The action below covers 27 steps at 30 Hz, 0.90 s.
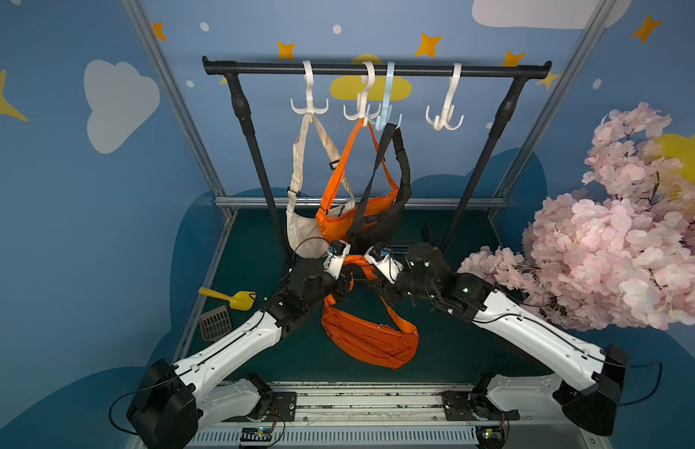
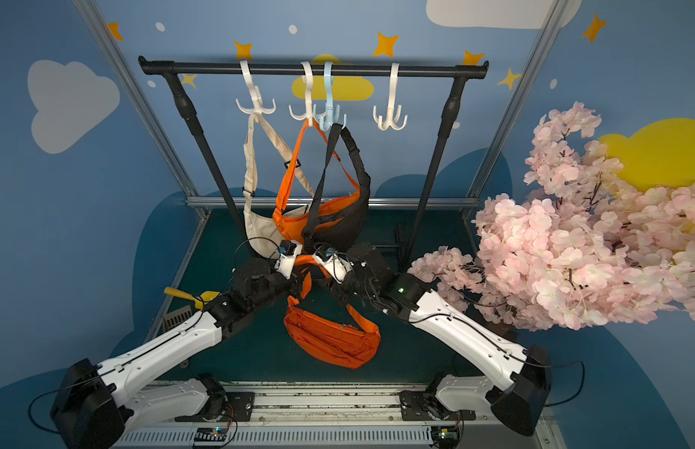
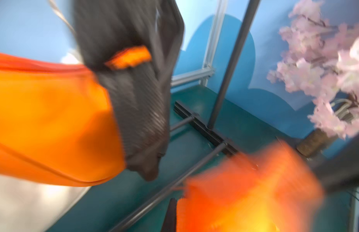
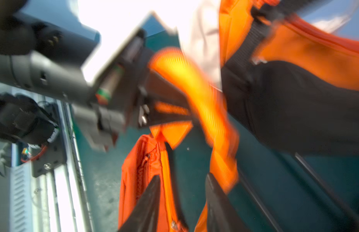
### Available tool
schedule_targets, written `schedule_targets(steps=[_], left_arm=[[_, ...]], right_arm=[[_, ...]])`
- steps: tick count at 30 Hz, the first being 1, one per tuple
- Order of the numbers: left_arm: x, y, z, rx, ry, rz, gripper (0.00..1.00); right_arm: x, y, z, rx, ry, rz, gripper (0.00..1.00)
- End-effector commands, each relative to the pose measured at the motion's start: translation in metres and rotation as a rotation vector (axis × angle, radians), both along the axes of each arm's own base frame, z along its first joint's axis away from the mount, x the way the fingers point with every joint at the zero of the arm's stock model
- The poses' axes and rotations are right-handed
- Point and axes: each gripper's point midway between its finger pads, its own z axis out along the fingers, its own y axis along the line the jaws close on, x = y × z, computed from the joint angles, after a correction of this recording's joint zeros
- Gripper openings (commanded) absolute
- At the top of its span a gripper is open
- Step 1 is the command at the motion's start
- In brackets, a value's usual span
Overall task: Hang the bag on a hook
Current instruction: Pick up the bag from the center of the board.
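Observation:
An orange bag (image 1: 371,342) (image 2: 332,342) lies on the green table, its strap (image 1: 357,261) lifted up between my two grippers. In the right wrist view my left gripper (image 4: 191,108) is shut on the strap (image 4: 194,84). It sits just left of the strap in both top views (image 1: 348,280) (image 2: 303,280). My right gripper (image 4: 183,176) is open, with the strap beside one finger and the bag (image 4: 142,180) below. A white hook (image 1: 445,116) (image 2: 390,116) hangs empty at the right of the black rail (image 1: 416,71). The left wrist view is blurred.
Beige (image 1: 303,233), orange (image 1: 338,221) and black (image 1: 377,229) bags hang from the other hooks, just behind my grippers. A pink blossom tree (image 1: 610,233) fills the right side. A yellow scoop (image 1: 233,297) and a grey grate (image 1: 215,322) lie at the left edge.

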Motion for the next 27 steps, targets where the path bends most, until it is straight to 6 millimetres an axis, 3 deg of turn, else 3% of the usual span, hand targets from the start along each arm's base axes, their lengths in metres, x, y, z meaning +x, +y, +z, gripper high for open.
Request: schedule_targets(steps=[1, 5, 11, 15, 22, 24, 27], left_arm=[[0.001, 0.008, 0.023, -0.047, -0.041, 0.038, 0.04], [0.002, 0.009, 0.022, -0.052, -0.032, 0.041, 0.04], [0.002, 0.009, 0.025, -0.065, -0.031, 0.037, 0.04], [0.000, 0.009, 0.032, -0.076, -0.041, 0.033, 0.04], [-0.005, 0.012, 0.048, -0.107, -0.061, 0.027, 0.04], [-0.006, 0.014, 0.051, -0.118, -0.066, 0.028, 0.03], [-0.009, 0.016, 0.060, -0.131, -0.082, 0.025, 0.04]], right_arm=[[0.000, -0.029, -0.009, 0.072, 0.054, -0.103, 0.52], [-0.010, -0.046, -0.039, 0.104, 0.108, -0.134, 0.59], [-0.018, -0.044, -0.077, 0.143, 0.151, -0.122, 0.62], [0.000, -0.046, -0.107, 0.111, 0.127, -0.197, 0.62], [0.034, -0.029, -0.134, 0.102, 0.122, -0.260, 0.60], [0.042, -0.026, -0.146, 0.088, 0.133, -0.280, 0.55], [0.048, -0.023, -0.155, 0.095, 0.148, -0.292, 0.22]])
